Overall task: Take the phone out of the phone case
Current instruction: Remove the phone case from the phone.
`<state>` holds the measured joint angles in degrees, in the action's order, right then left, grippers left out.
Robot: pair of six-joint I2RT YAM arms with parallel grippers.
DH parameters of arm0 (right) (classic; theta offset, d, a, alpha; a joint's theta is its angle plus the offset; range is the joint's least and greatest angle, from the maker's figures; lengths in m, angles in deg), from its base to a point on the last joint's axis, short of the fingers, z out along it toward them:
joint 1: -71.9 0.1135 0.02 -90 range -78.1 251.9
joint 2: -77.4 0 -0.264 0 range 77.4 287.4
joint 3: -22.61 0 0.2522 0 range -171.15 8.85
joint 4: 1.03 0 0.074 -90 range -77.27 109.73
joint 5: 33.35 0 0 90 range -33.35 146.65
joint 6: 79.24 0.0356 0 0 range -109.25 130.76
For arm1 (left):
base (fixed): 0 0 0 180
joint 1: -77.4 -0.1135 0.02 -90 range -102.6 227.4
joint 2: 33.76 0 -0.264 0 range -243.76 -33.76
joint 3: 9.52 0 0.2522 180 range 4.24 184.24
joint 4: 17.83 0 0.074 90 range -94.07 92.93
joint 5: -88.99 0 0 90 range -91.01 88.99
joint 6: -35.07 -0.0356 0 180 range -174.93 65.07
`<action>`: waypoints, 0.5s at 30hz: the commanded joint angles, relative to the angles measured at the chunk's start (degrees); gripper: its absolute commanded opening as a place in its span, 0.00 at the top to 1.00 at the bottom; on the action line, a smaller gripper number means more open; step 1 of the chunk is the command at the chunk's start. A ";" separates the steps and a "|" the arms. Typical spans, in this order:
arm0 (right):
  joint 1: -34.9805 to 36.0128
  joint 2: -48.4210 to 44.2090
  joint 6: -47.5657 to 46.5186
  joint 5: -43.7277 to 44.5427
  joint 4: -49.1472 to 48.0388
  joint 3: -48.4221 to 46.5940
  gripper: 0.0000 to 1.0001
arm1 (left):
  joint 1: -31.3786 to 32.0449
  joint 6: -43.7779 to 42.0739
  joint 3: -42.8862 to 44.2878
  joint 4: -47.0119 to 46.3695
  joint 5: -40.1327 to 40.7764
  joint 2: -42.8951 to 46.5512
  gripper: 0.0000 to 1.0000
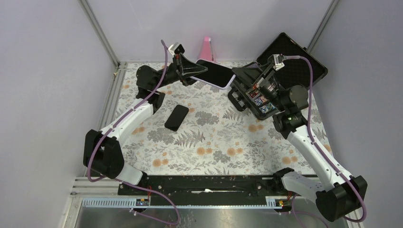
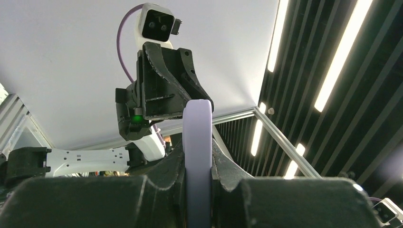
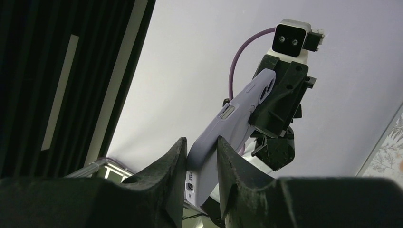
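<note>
Left gripper point(image 2: 197, 159), seemingly right gripper point(image 3: 201, 145), pinch smooth lilac phone case point(image 3: 237, 118)

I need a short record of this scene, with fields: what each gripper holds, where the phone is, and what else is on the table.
left gripper: shut on one end of the case, which is held in the air
right gripper: shut on the other end, one finger on each face
phone: inside the case, screen up
task: phone not yet out
table: black phone lying flat, apart from both arms; open black box at far right
</note>
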<state>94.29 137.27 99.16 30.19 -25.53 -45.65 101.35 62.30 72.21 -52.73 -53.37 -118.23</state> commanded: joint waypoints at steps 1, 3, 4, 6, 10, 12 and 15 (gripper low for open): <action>-0.40 1.30 2.09 -0.92 -4.45 -0.04 0.71 | -0.03 3.69 0.44 -8.51 0.89 1.58 1.00; -0.42 1.79 3.06 -0.81 -6.43 0.44 0.72 | -0.04 4.61 0.40 -9.63 1.66 1.21 1.00; -0.42 2.26 3.94 -0.41 -8.58 0.93 0.73 | -0.04 4.79 0.38 -9.79 2.11 1.13 1.00; -0.42 3.56 6.98 1.28 -13.93 1.90 0.81 | 0.25 4.85 -0.29 -9.60 2.92 1.19 1.00; -0.22 6.90 14.04 5.32 -23.60 1.86 0.96 | 1.47 5.50 -2.33 -11.02 4.39 0.55 1.00; 0.05 7.91 16.51 7.15 -25.43 2.18 1.00 | 2.44 6.03 -2.82 -12.35 5.00 -0.40 1.00; 0.33 8.94 19.95 9.15 -27.70 3.64 1.00 | 3.62 7.57 -2.89 -16.96 6.54 -2.49 1.00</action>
<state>94.33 145.14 112.38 32.90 -43.15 -42.76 101.48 62.08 69.21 -58.81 -47.43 -119.30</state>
